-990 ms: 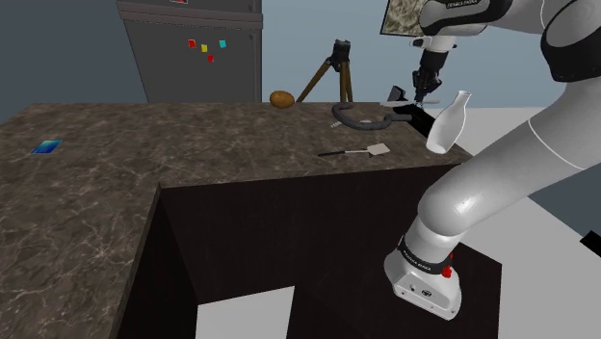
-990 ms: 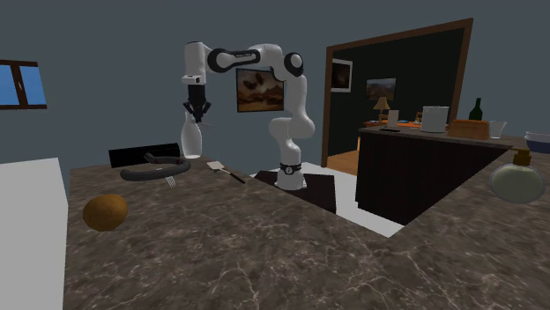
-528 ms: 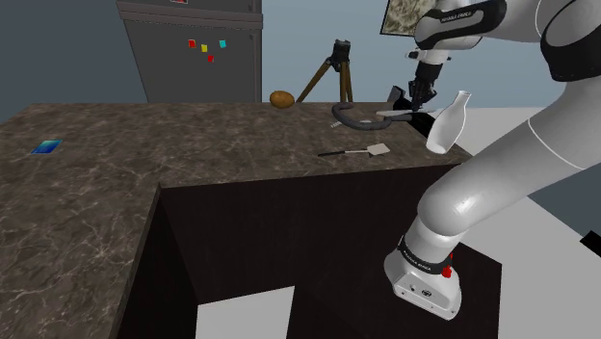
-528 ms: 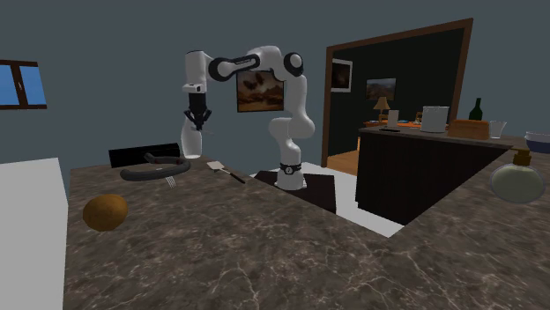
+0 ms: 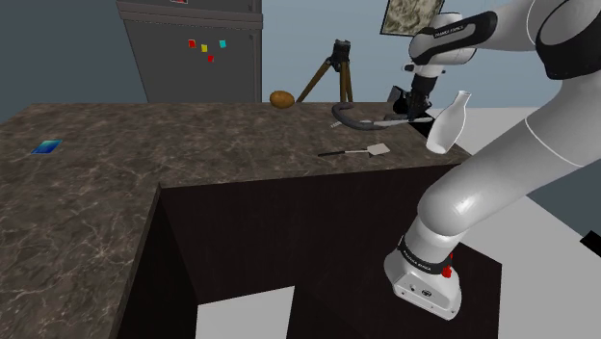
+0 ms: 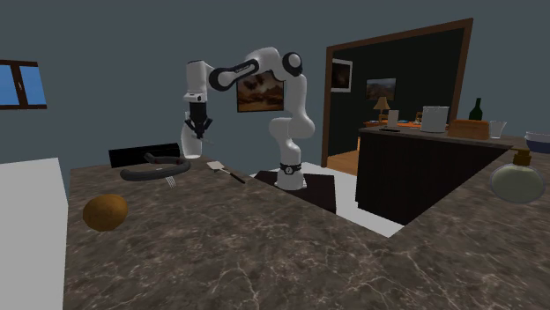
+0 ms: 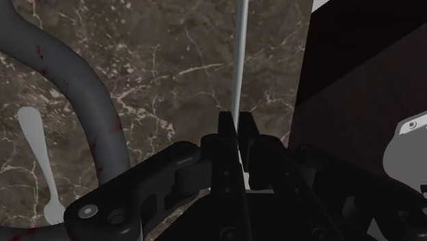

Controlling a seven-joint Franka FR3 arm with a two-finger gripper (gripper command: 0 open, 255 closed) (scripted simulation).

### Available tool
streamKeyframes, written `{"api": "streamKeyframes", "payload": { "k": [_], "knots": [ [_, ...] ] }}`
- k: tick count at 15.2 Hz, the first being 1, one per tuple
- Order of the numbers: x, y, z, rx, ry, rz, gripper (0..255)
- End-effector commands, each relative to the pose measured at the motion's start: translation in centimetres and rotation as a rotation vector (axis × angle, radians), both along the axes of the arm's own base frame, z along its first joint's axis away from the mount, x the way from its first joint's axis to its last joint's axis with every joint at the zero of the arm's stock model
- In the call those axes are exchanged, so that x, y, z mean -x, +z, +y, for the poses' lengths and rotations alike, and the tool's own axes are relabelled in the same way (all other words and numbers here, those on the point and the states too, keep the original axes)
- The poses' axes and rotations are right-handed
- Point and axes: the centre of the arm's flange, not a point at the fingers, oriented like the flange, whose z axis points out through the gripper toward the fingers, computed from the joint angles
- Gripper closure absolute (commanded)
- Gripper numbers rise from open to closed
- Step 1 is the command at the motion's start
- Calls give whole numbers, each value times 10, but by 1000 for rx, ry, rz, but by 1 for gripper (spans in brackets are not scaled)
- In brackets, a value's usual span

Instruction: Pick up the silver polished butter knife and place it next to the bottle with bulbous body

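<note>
Claw (image 7: 236, 123) lower than a second ago, tight around the thin silver butter knife (image 7: 239, 61), near the white bottle (image 5: 449, 125).

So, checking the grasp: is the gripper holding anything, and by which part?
The silver butter knife: the gripper has its fingers shut partway along it, and the knife sticks out on both sides of them. Whether that is on the handle or the blade cannot be told.

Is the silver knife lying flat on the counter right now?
No, the gripper clasps the knife between its fingers, off the counter.
</note>
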Motion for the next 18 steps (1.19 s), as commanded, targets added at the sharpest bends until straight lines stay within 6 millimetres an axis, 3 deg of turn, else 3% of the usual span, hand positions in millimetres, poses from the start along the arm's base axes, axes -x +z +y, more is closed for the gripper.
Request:
{"api": "streamKeyframes", "payload": {
  "k": [1,18],
  "knots": [
    [0,-10,0,0,0,0,255],
    [0,-102,0,0,0,0,255]
  ]
}}
